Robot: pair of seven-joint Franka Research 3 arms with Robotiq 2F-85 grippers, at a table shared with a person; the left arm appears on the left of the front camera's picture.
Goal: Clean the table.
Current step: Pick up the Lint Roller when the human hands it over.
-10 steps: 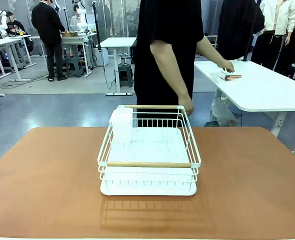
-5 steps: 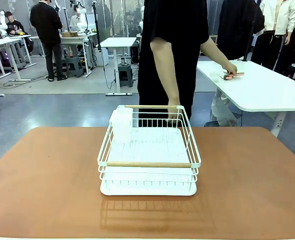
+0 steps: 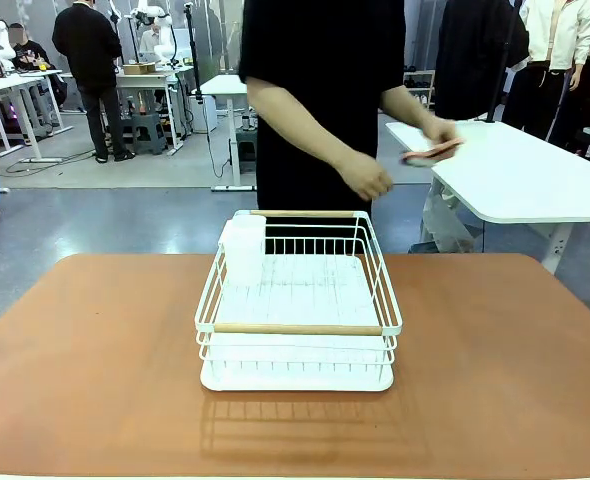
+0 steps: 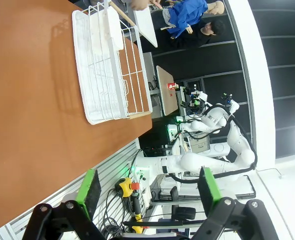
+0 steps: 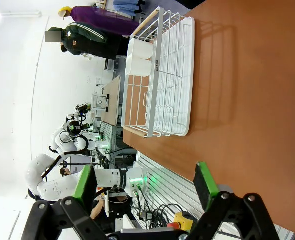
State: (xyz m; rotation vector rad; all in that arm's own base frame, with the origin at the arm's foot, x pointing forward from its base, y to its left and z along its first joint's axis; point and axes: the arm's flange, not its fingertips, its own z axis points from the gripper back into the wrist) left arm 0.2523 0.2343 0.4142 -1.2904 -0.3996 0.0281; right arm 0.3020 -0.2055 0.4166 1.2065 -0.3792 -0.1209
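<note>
Person's hand [image 3: 437, 133] now lifts a pinkish item [image 3: 428, 153] off the side table [image 3: 520, 185], so I judge cleaning of the desk [image 3: 95, 350] imminent, with left gripper [image 4: 148, 185] and right gripper [image 5: 145, 183] released.

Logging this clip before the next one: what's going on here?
A person stands at the far side of the terracotta table, holding a small pinkish object in one hand over the white side table; the other hand is free. The white wire rack, with a white cup holder in one corner, sits mid-table. The left gripper and the right gripper are open, back from the rack, holding nothing.
</note>
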